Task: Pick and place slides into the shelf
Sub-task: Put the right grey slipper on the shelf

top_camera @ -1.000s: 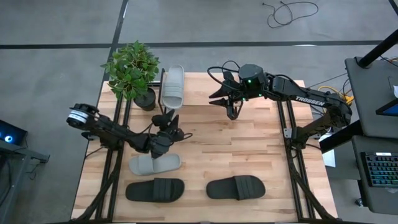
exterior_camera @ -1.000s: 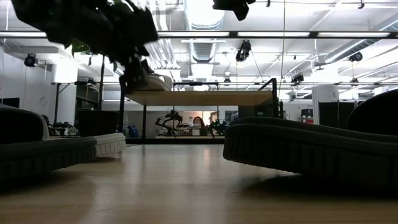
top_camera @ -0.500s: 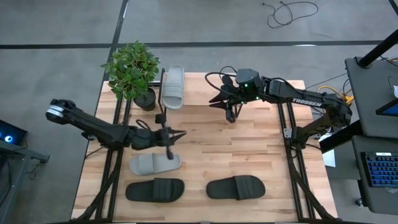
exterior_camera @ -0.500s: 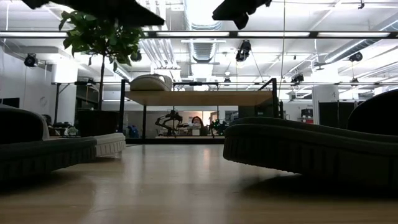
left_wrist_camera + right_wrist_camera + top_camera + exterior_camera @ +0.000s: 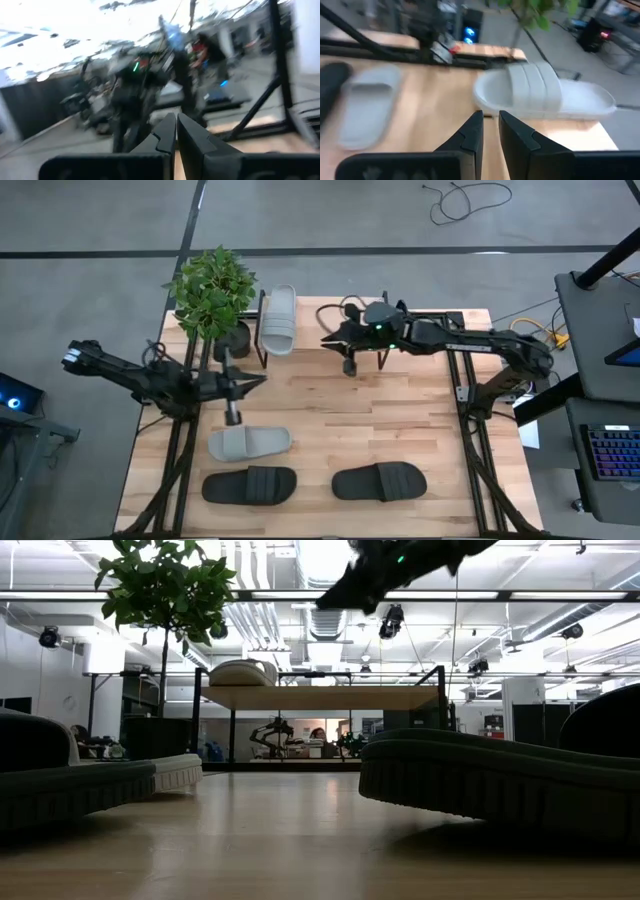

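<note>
One light grey slide [image 5: 278,320] lies on the shelf [image 5: 262,340] at the table's [image 5: 400,420] far edge, toward the far-left corner, heel end overhanging the far edge. In the low view it sits at the left end of the shelf top [image 5: 320,697]; the remainder of the board is bare.

A potted plant [image 5: 210,292] stands at the far-left corner, just beside the shelf.

Second light grey slide [image 5: 249,444] on the tabletop, left of centre, lying crosswise. Two black slides along the near edge: one [image 5: 249,485] near-left, just beside the grey one, and one [image 5: 379,481] near the middle of that edge. Gap between the two black ones.

Left gripper [image 5: 232,417] hangs above the table by the left edge, between shelf and grey slide, fingers pressed together, holding nothing.

Right gripper [image 5: 349,366] hangs over the far-middle of the table, just right of the shelved slide, fingers [image 5: 470,135] nearly together with a thin slit, nothing between them.

Centre and right half of the tabletop are open wood, right edge taken up by black rails and the right arm's base.
</note>
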{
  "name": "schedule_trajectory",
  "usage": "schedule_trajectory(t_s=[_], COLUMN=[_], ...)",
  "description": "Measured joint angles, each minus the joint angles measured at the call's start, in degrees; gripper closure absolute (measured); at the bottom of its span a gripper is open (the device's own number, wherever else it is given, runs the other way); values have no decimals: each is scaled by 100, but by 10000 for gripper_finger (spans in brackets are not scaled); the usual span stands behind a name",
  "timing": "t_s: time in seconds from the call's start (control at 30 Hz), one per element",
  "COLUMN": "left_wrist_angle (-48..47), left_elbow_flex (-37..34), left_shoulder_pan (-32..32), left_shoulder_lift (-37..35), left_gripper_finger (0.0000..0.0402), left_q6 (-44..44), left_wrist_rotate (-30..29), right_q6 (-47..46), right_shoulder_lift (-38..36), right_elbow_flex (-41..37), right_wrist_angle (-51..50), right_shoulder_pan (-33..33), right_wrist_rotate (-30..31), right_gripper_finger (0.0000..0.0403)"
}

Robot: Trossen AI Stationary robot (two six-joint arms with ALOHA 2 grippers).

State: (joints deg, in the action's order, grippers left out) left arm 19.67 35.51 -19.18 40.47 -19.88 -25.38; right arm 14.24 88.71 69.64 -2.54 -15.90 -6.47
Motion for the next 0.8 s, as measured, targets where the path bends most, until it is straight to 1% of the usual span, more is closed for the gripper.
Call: schedule_trajectory(t_s=[0.07,0.13,0.23,0.37,0.47,0.63,0.8], left_wrist_angle=[-11,-1,-27,22,-51,-571,-574], left_elbow_flex=[-44,-149,-315,-331,-331,-366,-394], left_shoulder_pan=[-73,-129,-166,-166,-166,-203,-203], left_shoulder_lift=[-185,-312,-446,-653,-802,-1036,-1183], left_gripper_finger=[401,401,401,401,401,402,402], left_q6=[1,0,-22,-46,-15,48,55], left_wrist_rotate=[256,417,437,430,419,417,416], right_q6=[15,28,17,-213,-345,-414,-463], right_shoulder_lift=[274,553,917,1367,1650,2042,2367], right_elbow_flex=[70,227,610,1058,1347,1608,1762], right_wrist_angle=[268,487,482,454,367,236,231], right_shoulder_pan=[-29,-72,-187,-401,-533,-660,-694], right_wrist_rotate=[205,207,207,183,175,161,162], right_gripper_finger=[351,354,368,391,394,394,394])
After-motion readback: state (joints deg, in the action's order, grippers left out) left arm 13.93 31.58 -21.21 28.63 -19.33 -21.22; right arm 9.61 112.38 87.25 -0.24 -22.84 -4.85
